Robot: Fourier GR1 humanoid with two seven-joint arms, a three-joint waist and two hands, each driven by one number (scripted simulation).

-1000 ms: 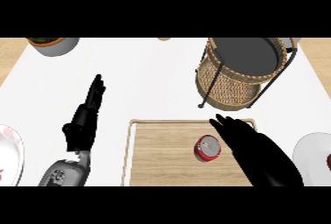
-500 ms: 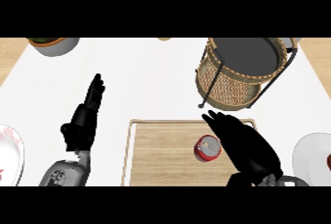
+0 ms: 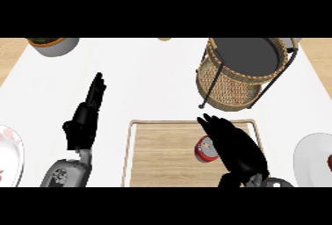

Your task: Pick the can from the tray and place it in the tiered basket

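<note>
A red can with a silver top (image 3: pixel 205 150) lies on the wooden tray (image 3: pixel 162 154), right of the tray's middle. My right hand (image 3: pixel 232 147) hovers over the tray with straight fingers pointing up-left, and it covers the can's right side. The wicker tiered basket (image 3: pixel 243 72) with a dark round top stands behind the tray at the upper right. My left hand (image 3: pixel 84 118) rests left of the tray, fingers straight and pointing up, holding nothing.
A grey pot with a green plant sits at the far left corner. One white plate (image 3: pixel 8 154) shows at the left edge and another plate (image 3: pixel 314 160) at the right edge. The counter's wooden border (image 3: pixel 321 57) runs along both sides.
My right hand has slid left across the tray and now overlaps the can's right side. The left hand and the can have stayed put.
</note>
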